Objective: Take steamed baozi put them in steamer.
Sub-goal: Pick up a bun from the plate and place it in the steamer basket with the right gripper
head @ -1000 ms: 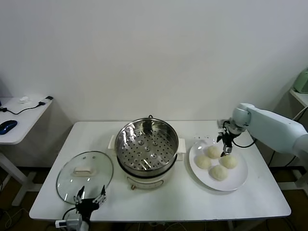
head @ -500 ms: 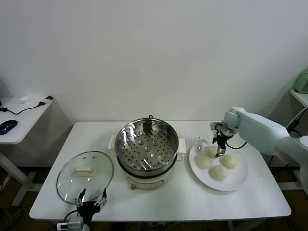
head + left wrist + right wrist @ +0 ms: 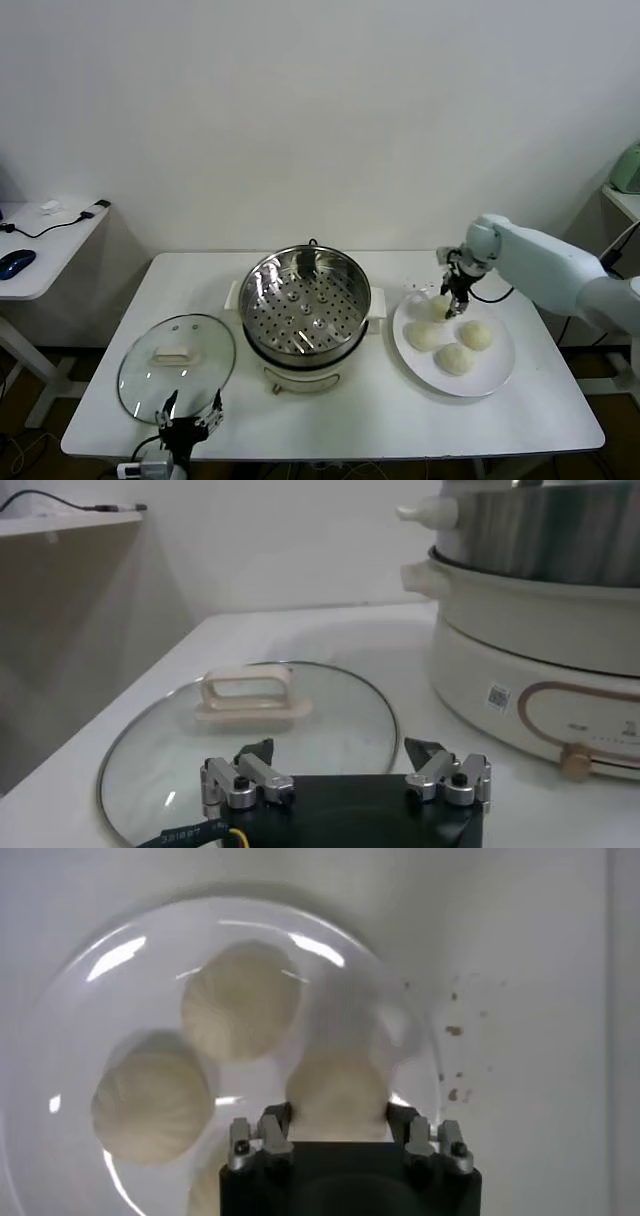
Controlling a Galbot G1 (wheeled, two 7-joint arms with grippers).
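The right gripper (image 3: 452, 306) is at the white plate (image 3: 495, 375) on the right of the tabletop (image 3: 400, 420), its fingers (image 3: 272, 1138) pinching one steamed baozi (image 3: 338, 1093) by its two sides; from the head view that bun seems to sit slightly above the plate, though the view is too poor to be sure. Three more baozi (image 3: 450, 345) lie on the plate just beside it. The steamer (image 3: 305, 315) stands mid-table, its perforated tray holding no buns, with the glass lid (image 3: 176, 366) lying flat to its left. The left gripper (image 3: 345, 780) hovers at the near left edge by the lid, fingers spread and holding nothing.
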